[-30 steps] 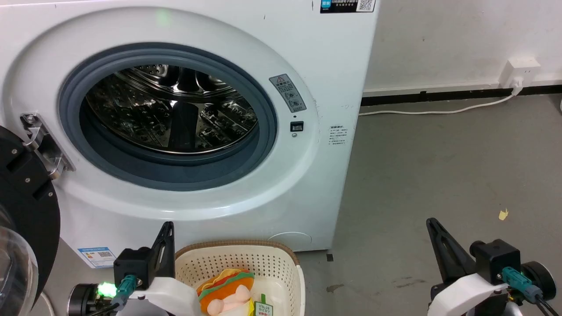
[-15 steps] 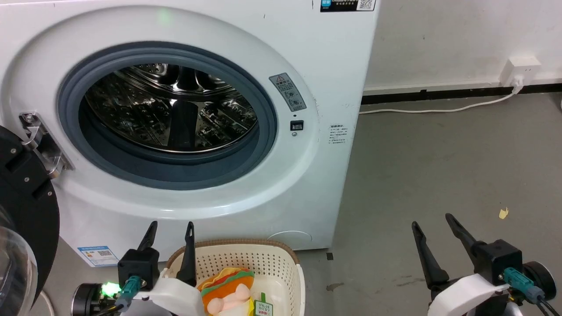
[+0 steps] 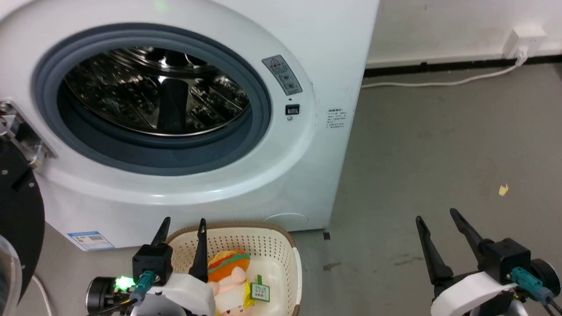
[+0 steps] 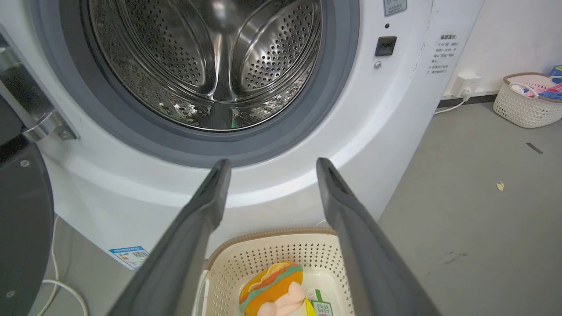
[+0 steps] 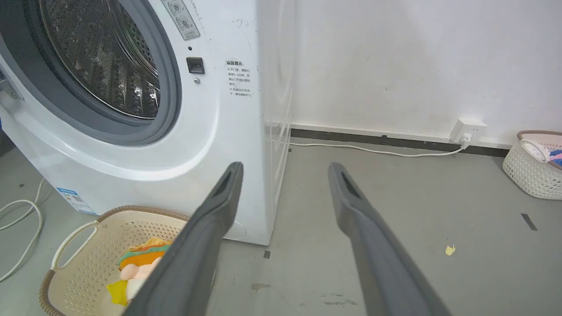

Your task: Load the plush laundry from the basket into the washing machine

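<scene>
Movement on both arms: the left gripper (image 3: pixel 184 220) and the right gripper (image 3: pixel 435 215), each pinched to a single blade a second ago, have sprung apart and now stand spread wide with nothing between them. The head camera has dipped too, so the whole scene has slid up the frame; that is the camera moving, not the machine. The plush laundry (image 3: pixel 228 272) hasn't budged: it lies in the basket (image 3: pixel 274 245), burger top toward the washer, green-edged tag beside it, and the basket sits on the floor just in front of the washing machine (image 3: pixel 307 175). The left gripper hovers over the basket's left side, above the toy and not touching it; the right one hangs well apart over the grey floor. Door (image 3: pixel 17 210) swung aside, drum (image 3: pixel 153 96) gleaming, no laundry visible inside. My read: this is the set-up for the pick, the left arm the likely one to drop in, and no loading done yet.
</scene>
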Tool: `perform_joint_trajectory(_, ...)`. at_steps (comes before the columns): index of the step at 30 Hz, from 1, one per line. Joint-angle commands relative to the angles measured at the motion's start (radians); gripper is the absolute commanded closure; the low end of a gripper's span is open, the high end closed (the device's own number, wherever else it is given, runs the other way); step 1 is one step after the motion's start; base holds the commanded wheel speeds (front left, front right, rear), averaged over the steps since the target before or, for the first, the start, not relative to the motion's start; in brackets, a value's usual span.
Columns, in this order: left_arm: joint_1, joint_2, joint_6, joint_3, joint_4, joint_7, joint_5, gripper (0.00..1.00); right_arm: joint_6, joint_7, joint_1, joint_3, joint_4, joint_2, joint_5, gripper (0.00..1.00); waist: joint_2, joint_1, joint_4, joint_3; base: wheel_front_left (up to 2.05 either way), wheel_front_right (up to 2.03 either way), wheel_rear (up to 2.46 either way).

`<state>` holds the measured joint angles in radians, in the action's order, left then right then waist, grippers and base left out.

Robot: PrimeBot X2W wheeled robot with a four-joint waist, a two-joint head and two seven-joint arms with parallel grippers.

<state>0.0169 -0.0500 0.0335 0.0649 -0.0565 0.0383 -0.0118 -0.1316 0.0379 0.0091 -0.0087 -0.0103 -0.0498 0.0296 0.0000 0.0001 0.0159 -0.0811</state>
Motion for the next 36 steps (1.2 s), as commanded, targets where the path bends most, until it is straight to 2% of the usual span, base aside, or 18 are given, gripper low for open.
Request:
perform_joint_trajectory(1,0.020,0.000,0.008,0.009,-0.014,0.010,-0.009,0.00,0.000,0.012,-0.027,-0.004,-0.006,0.000,0.009,0.00,0.0000,-0.0001,0.007,-0.020,0.00,0.00,0.00)
perform_joint_trajectory(17,0.150,-0.019,0.013,0.026,-0.210,0.015,-0.044,0.00,0.000,0.045,-0.084,0.005,-0.009,0.000,0.056,0.00,0.0000,-0.0001,0.063,-0.175,0.00,0.00,0.00)
perform_joint_trajectory(36,0.298,-0.110,0.023,0.019,-0.452,-0.025,-0.122,0.00,0.000,0.084,-0.152,0.035,0.006,0.000,0.146,0.00,0.0000,-0.0001,0.142,-0.367,0.00,0.00,0.00)
